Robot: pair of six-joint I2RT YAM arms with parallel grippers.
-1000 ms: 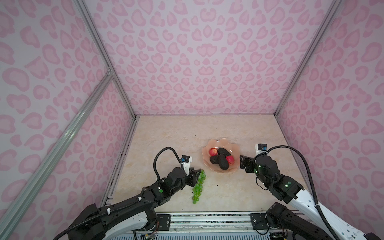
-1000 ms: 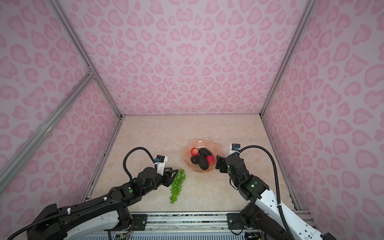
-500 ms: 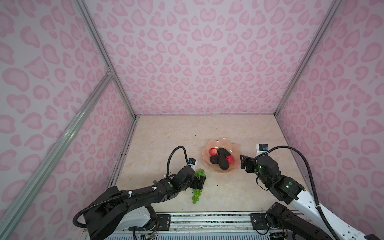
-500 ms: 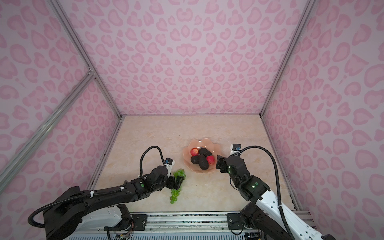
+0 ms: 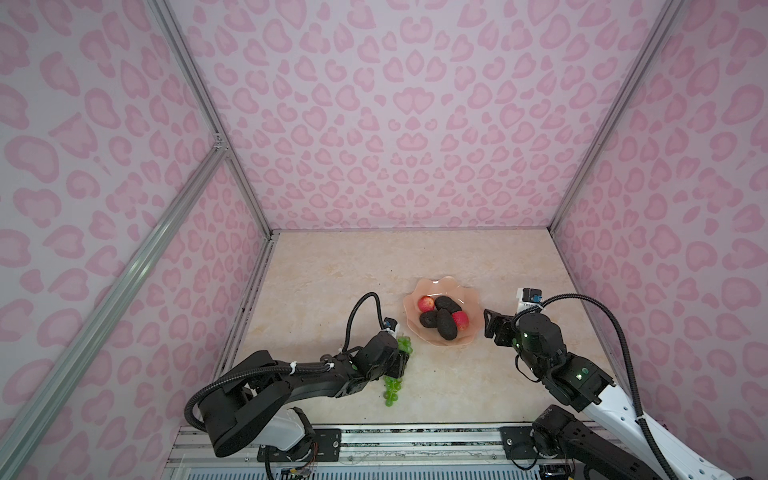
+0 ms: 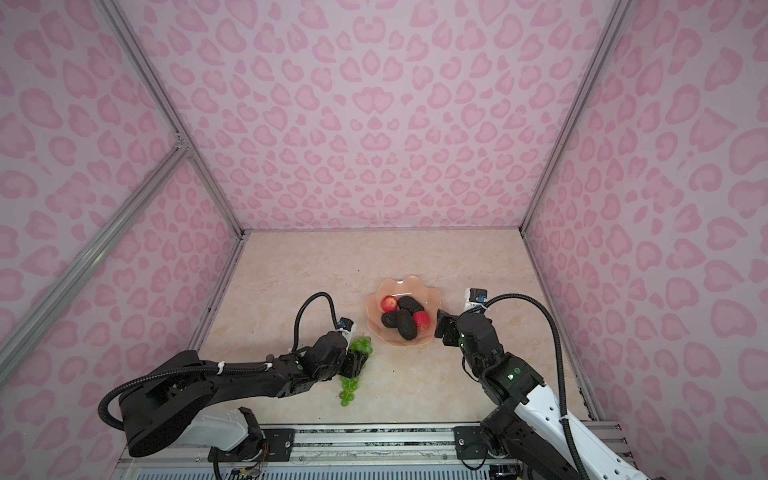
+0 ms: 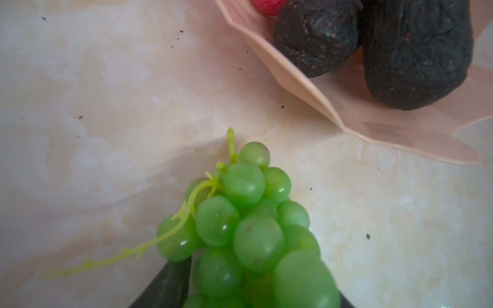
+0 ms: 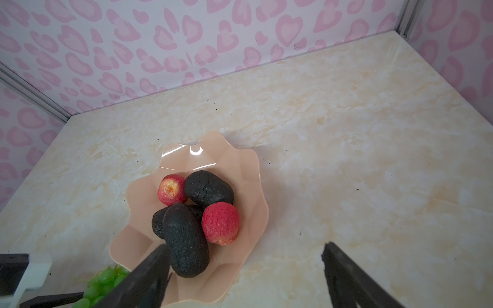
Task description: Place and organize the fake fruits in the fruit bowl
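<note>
Fruit bowl (image 5: pixel 440 286) held 3 avocados (image 5: pixel 444 325), 2 red fruits (image 5: pixel 427 304). Left gripper (image 5: pixel 400 362) straddled grapes (image 5: pixel 391 389) at its left; right gripper (image 5: pixel 488 325) gaped, empty.

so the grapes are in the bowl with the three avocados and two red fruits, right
No: the grapes lie on the table beside the fruit bowl, at the left end effector, as both top views show. The three avocados and two red fruits are in the bowl.
</note>
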